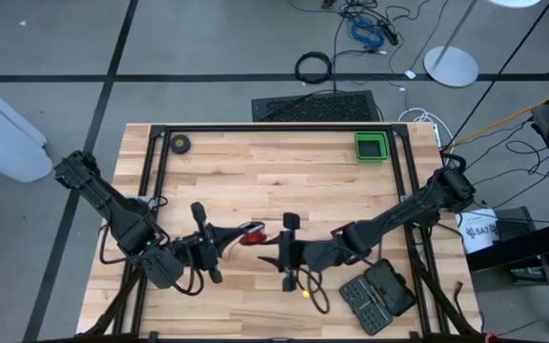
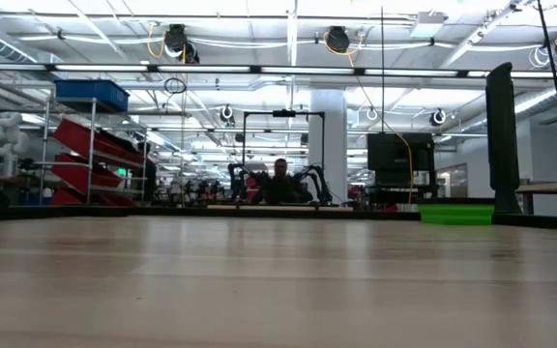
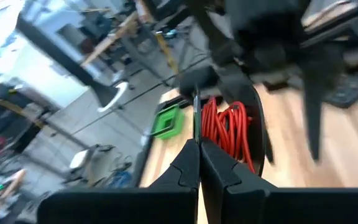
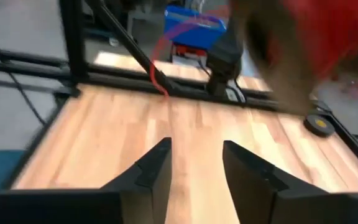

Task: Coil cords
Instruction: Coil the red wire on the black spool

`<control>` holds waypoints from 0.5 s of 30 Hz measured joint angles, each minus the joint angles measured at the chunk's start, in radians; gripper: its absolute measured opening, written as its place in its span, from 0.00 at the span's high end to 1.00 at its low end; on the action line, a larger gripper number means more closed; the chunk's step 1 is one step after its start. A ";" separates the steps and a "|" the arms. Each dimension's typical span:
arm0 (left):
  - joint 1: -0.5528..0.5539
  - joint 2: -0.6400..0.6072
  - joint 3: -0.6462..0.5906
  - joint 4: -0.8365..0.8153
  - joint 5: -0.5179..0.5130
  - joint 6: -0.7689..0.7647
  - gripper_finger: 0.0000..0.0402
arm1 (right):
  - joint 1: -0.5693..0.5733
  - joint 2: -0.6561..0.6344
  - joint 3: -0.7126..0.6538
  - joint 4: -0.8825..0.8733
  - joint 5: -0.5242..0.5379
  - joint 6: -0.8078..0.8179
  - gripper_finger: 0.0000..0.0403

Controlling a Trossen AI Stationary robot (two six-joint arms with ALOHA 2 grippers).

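The left end effector sits high over the front half of the desk, its fingers pressed together on a thin dark strand of the cords; in the left wrist view the red coils bunch just past the fingertips. From there the left arm runs back toward the desk's left front edge, bent at the elbow, with its upper link reaching out past the left rim.

The right end effector faces the left one across the red bundle, its fingers spread apart with bare wood between them. Its arm stretches long and well above the desk to the right, back to a base at the right edge.

The cords are between the two end effectors, near the middle front of the desk. The bundle is lifted off the wood. In the right wrist view a large red and dark blur fills the upper corner, too smeared to read.

A green tray sits at the far right corner, a small dark tape roll at the far left, and a black case lies near the right front corner. The low view shows only bare wood and the tray's green edge.
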 joint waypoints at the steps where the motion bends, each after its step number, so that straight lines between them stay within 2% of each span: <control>1: -0.001 0.000 0.000 0.002 -0.030 -0.001 1.00 | -0.007 0.013 0.000 0.008 0.000 -0.002 0.67; 5: -0.005 0.000 0.000 0.008 -0.107 -0.001 1.00 | -0.035 0.069 0.000 0.122 0.000 -0.020 0.64; 11: -0.013 0.000 0.000 0.006 -0.111 -0.001 1.00 | -0.066 0.146 -0.001 0.299 -0.008 -0.090 0.65; 15: -0.012 0.000 0.000 0.006 -0.113 -0.001 1.00 | -0.079 0.184 0.000 0.400 -0.079 -0.094 0.65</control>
